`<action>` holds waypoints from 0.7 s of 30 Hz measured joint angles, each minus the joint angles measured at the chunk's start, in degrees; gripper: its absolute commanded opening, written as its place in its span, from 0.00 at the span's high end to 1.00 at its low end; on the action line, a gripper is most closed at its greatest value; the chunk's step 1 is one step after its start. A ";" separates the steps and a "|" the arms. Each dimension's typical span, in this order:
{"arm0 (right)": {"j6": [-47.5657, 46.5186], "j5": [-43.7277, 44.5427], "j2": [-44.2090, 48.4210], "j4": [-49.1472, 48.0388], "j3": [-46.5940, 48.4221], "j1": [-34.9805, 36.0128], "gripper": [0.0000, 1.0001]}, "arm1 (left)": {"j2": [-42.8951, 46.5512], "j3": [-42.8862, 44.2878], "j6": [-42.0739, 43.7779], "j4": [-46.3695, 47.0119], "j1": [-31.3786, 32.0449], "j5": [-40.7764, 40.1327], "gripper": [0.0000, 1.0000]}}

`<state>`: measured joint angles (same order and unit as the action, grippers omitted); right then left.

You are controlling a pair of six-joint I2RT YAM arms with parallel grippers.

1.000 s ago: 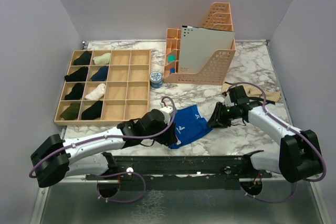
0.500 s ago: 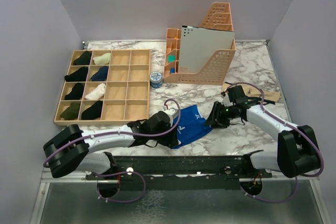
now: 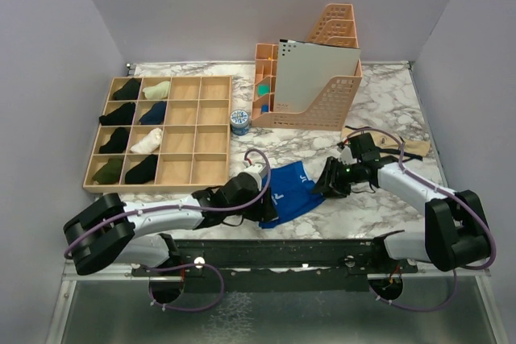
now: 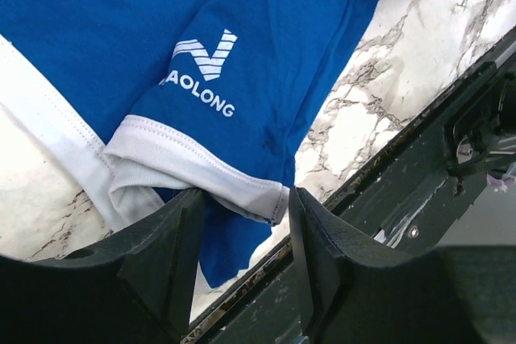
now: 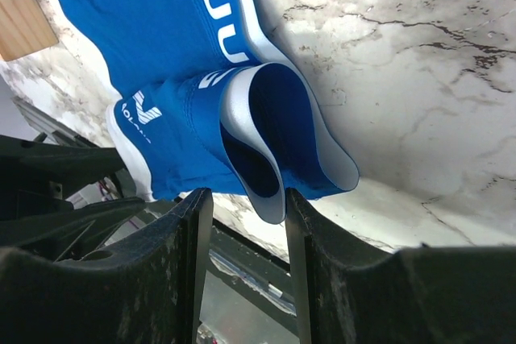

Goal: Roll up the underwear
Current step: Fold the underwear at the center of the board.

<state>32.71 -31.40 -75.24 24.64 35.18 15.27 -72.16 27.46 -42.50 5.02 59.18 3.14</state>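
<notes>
The blue underwear [image 3: 292, 191] lies flat on the marble table [image 3: 379, 102], near its front edge and between the 2 grippers. The left gripper [image 3: 266, 215] is at the garment's near left corner and the right gripper [image 3: 321, 187] is at its right side. In the left wrist view the left gripper [image 4: 246, 199] has its 2 fingers [image 4: 161, 263] spread apart, and a white-stitched leg hem lies loose across the gap without being squeezed. In the right wrist view the right gripper [image 5: 244, 195] is also spread. The turned-up loop of white waistband and blue cloth hangs just into the space between its fingers [image 5: 322, 263], and nothing is pinched. The left arm lies low and stretched along the table's near edge, reaching right from its base. The right arm is bent, with its forearm angled left toward the cloth. On the leg panel a white striped N-shaped logo sits above the letters "AOLONG" [image 4: 199, 78]. On the waistband the white letters "JU" [image 5: 228, 30] can be read, and the next letter is folded under.
</notes>
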 measured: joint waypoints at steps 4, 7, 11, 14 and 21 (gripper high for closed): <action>0.24 -0.92 -0.04 -0.72 -0.61 0.00 0.57 | 0.22 -1.05 -1.22 0.39 0.09 -0.90 0.55; 0.26 -1.27 -0.13 -1.11 -0.66 0.00 0.66 | 0.15 -2.27 -2.14 1.05 0.11 -1.16 0.65; 0.28 -1.27 -0.24 -1.25 -0.66 0.00 0.72 | -0.63 -2.62 -2.78 1.73 0.11 -1.29 0.73; 0.24 -1.14 -0.50 -1.22 -0.66 0.00 0.80 | -0.72 -2.62 -2.84 2.05 0.11 -1.79 0.79; 0.20 -0.61 -1.51 -1.07 -0.37 0.00 1.00 | 0.26 -2.43 -2.10 1.70 0.11 -2.93 1.00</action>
<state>32.91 -32.01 -76.75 23.57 34.81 15.27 -71.90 25.04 -44.60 6.72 59.29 0.21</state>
